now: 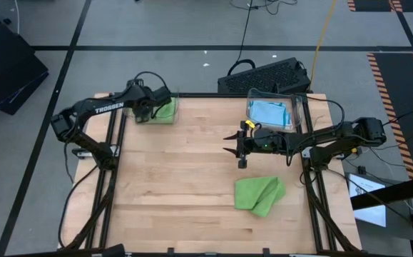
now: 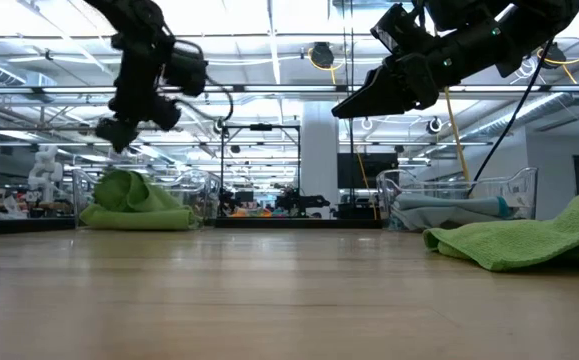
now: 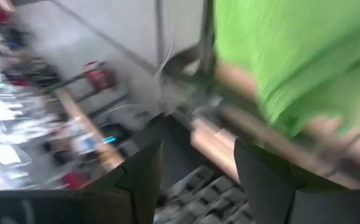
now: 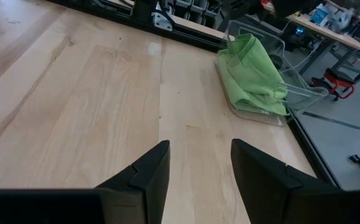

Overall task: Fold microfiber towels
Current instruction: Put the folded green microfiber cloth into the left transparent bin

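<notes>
From above, the left gripper (image 1: pixel 165 102) hangs over the clear bin (image 1: pixel 174 114) at the far left corner of the table (image 1: pixel 170 185), where a lime green towel (image 1: pixel 165 111) lies bunched. Its own wrist view shows the two fingers (image 3: pixel 139 180) spread apart with nothing between them and the green cloth just beyond. The right gripper (image 1: pixel 231 143) hovers over the middle of the table; its wrist view shows the fingers (image 4: pixel 152 171) parted and empty above bare wood. A second lime green towel (image 1: pixel 259 194) lies crumpled near the right edge. Light blue towels (image 1: pixel 270 113) rest in the other clear bin (image 1: pixel 297 107) at the far right corner. The low view alone shows both grippers raised clear of the wood.
</notes>
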